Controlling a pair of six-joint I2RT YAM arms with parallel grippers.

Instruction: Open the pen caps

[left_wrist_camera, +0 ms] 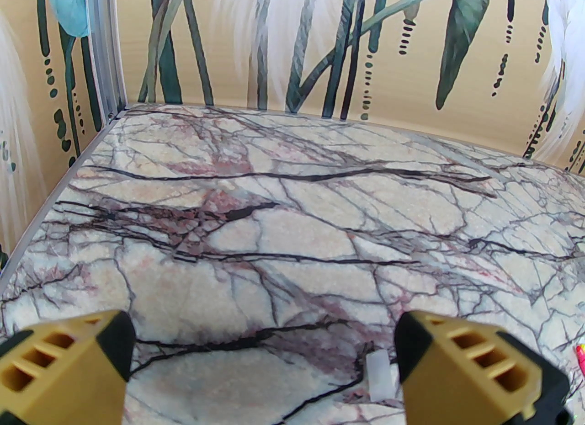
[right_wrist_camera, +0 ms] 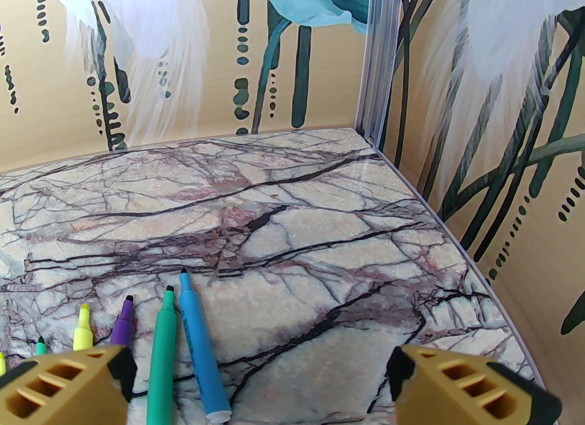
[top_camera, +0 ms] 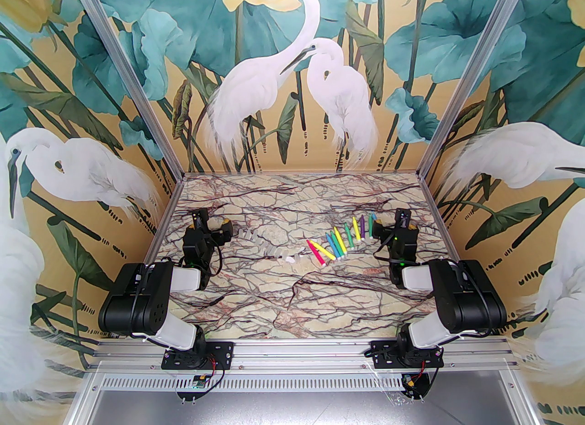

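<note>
As both grippers stand wide open and hold nothing, we judge this to be the end of the job rather than its start. The left gripper point(left_wrist_camera: 265, 350) hangs low over the marble table point(left_wrist_camera: 292, 213). 1 clear pen cap point(left_wrist_camera: 379, 375) lies loose on the surface just inside its right-hand finger, with its long axis pointing roughly away from the wrist. From above, we see the row of caps point(top_camera: 269, 247) running off to this gripper's right, each cap apart from any pen.

The right gripper point(right_wrist_camera: 263, 368) also hovers low. The marker pens point(top_camera: 340, 242) lie fanned out to its left. The blue pen point(right_wrist_camera: 201, 350) and the green pen point(right_wrist_camera: 162, 350) lie between its fingers, closer to the left one, and the purple pen point(right_wrist_camera: 122, 327) and the yellow pen point(right_wrist_camera: 82, 332) lie beyond that finger. Their barrels point away from the wrist, and the 4 tips nearest us are bare.

So the left arm is nearer the caps and the right arm nearer the pens. We cannot tell from above whether every pen in the row is uncapped. Any pen that remained capped would lie to the right gripper's left.
</note>
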